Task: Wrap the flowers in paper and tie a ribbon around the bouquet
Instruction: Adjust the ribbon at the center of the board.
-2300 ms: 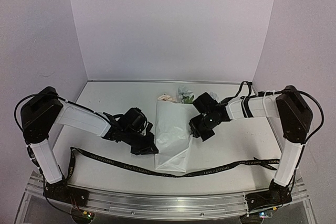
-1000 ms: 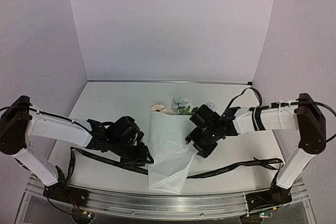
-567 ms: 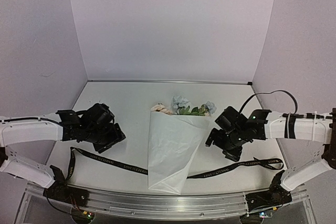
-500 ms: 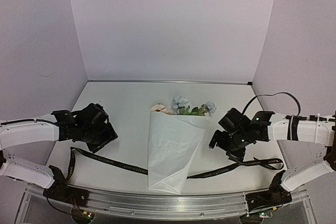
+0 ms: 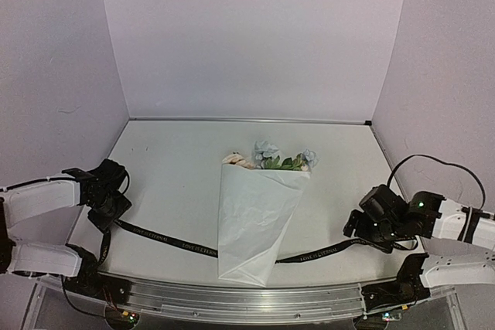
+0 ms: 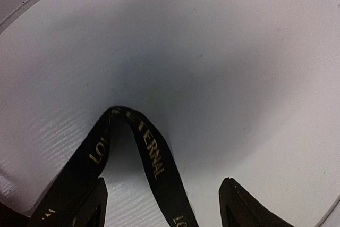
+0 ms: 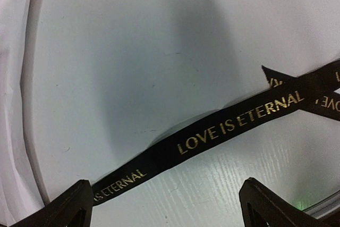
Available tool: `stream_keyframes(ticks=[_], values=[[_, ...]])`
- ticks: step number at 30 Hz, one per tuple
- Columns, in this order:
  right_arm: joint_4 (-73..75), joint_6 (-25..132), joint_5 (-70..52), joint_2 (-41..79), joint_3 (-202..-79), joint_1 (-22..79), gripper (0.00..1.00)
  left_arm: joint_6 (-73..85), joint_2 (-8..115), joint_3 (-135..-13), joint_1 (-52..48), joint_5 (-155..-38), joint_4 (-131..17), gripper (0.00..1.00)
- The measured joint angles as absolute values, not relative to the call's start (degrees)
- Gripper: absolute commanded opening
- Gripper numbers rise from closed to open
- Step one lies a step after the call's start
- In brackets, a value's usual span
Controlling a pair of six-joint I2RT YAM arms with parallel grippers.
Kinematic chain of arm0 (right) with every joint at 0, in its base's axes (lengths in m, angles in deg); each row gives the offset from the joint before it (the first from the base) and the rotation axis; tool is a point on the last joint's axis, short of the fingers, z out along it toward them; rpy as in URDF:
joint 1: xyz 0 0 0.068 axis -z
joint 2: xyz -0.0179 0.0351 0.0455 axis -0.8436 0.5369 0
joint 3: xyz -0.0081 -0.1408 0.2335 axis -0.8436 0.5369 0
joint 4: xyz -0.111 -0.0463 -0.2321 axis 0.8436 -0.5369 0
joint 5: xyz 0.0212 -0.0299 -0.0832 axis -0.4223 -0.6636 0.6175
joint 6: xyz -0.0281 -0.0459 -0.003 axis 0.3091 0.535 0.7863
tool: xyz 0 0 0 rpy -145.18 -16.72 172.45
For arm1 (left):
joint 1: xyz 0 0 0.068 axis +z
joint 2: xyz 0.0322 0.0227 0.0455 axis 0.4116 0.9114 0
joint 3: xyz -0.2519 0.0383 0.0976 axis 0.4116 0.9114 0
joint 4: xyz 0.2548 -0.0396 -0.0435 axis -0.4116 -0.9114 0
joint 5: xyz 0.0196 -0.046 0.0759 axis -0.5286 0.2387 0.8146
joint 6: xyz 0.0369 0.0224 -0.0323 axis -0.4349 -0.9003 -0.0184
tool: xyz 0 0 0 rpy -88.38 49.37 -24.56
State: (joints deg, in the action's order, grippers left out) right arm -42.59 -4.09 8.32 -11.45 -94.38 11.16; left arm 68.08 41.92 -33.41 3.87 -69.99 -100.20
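The bouquet (image 5: pixel 252 222) lies in mid-table, a white paper cone with its point toward me. The flowers (image 5: pixel 272 157), cream-pink and pale blue with green leaves, stick out of its far wide end. The black ribbon (image 5: pixel 166 239) with gold lettering runs under the cone from left to right. My left gripper (image 5: pixel 107 208) hovers open over the ribbon's left loop (image 6: pixel 144 155), which lies between its fingers (image 6: pixel 91 207). My right gripper (image 5: pixel 357 231) stands open over the right stretch of ribbon (image 7: pixel 223 128), with the paper's edge (image 7: pixel 16 104) at the left of its wrist view.
The ribbon's right end crosses over itself (image 7: pixel 297 86) near the front right corner. Lilac walls close off the back and both sides of the white table (image 5: pixel 178 156). The metal rail (image 5: pixel 247 299) runs along the near edge.
Both arms have drawn back from the cone's sides, outward and toward the ribbon's ends. Both sets of jaws have opened. The cone lies where it was let go.
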Motion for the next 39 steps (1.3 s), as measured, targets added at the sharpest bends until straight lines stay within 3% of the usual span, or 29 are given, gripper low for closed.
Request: stream_keyframes(ticks=[8,17,22,30,39], values=[[-47.12,-2.74,13.61,-18.82,-90.1,11.18,0.98,65.73,49.09,-33.48,12.0,-71.0,-95.18,0.61],[-49.03,-4.03,16.76,-19.58,-89.54,11.25,0.96,63.59,53.65,-33.45,14.85,-73.31,-89.94,0.16],[-47.25,-6.41,17.25,-13.6,-89.54,11.27,0.89,62.03,53.79,-33.34,14.87,-73.64,-88.14,0.01],[-31.91,-15.56,16.42,1.24,-89.51,11.27,0.65,57.95,51.81,-33.32,14.87,-73.47,-87.04,0.0],[-27.63,-27.86,19.2,5.09,-89.09,8.42,0.5,55.08,49.34,-33.09,14.87,-73.44,-86.23,0.0]])
